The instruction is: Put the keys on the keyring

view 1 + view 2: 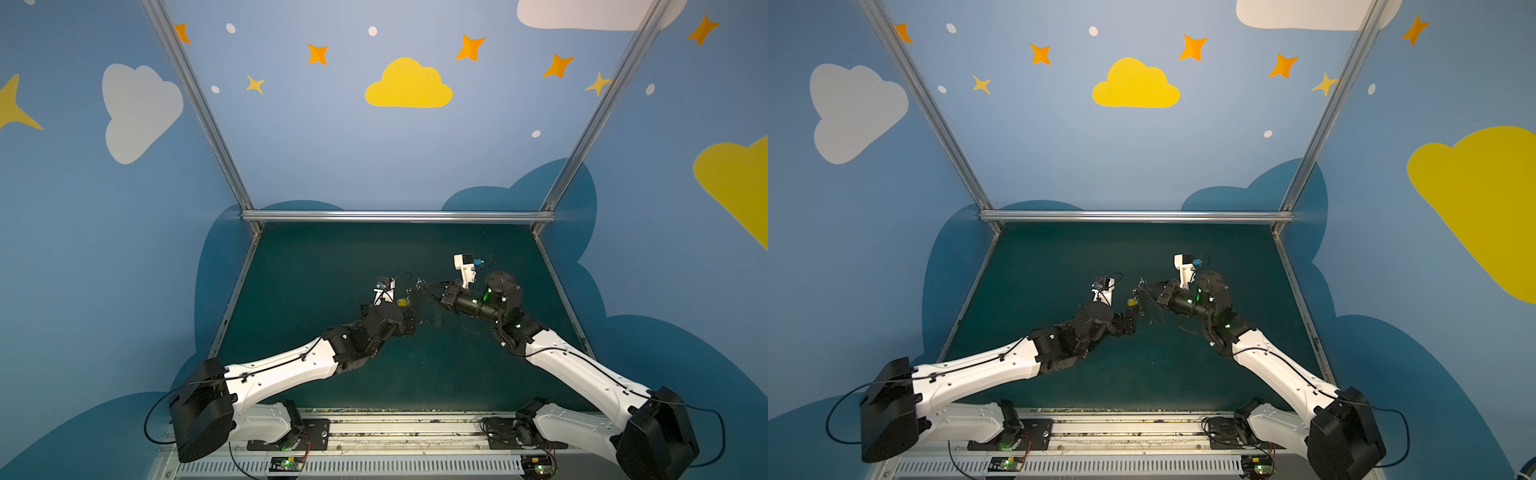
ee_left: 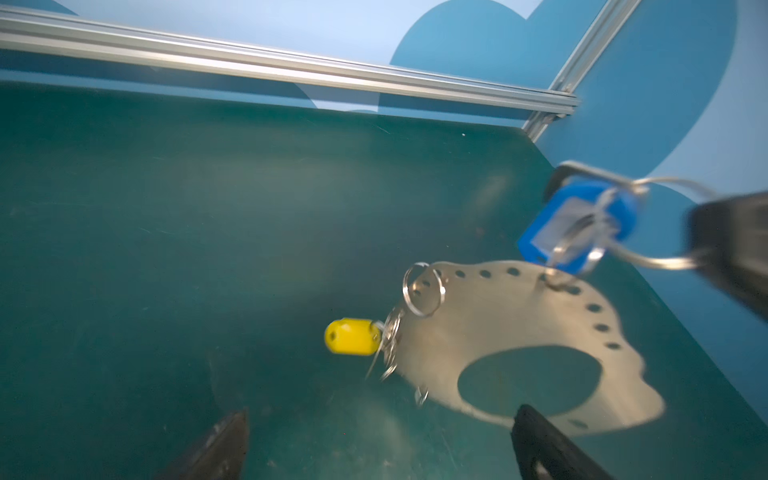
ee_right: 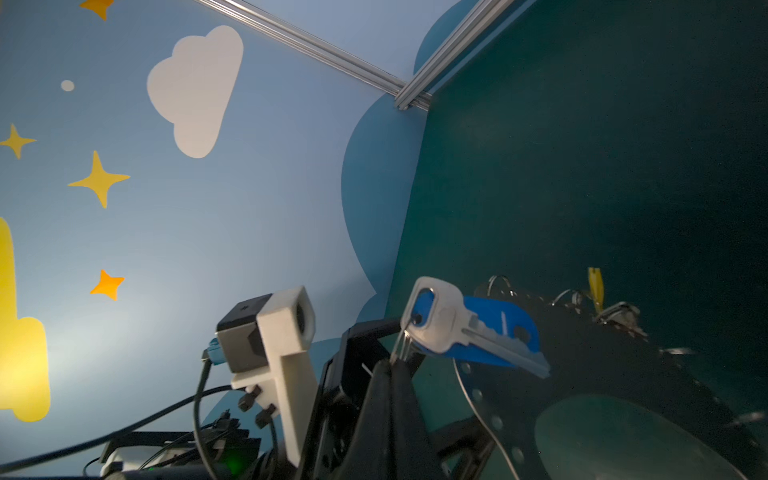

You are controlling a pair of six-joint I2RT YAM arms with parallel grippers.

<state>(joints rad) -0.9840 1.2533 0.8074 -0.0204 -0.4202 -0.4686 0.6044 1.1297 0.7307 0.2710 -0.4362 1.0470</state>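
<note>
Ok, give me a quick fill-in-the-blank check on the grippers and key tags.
The right gripper is ___ on a wire ring. The left gripper stands ___, holding nothing. The silver key lies against the ___ tag. The ___ tag hangs at the keyring plate's edge.
Missing: shut; open; blue; yellow.

Both top views look down from high above the near edge, across the green table (image 1: 316,266) to the back wall (image 1: 395,166). My wrist cameras sit close in, sharing the keyring (image 2: 519,316) from opposite sides.
</note>
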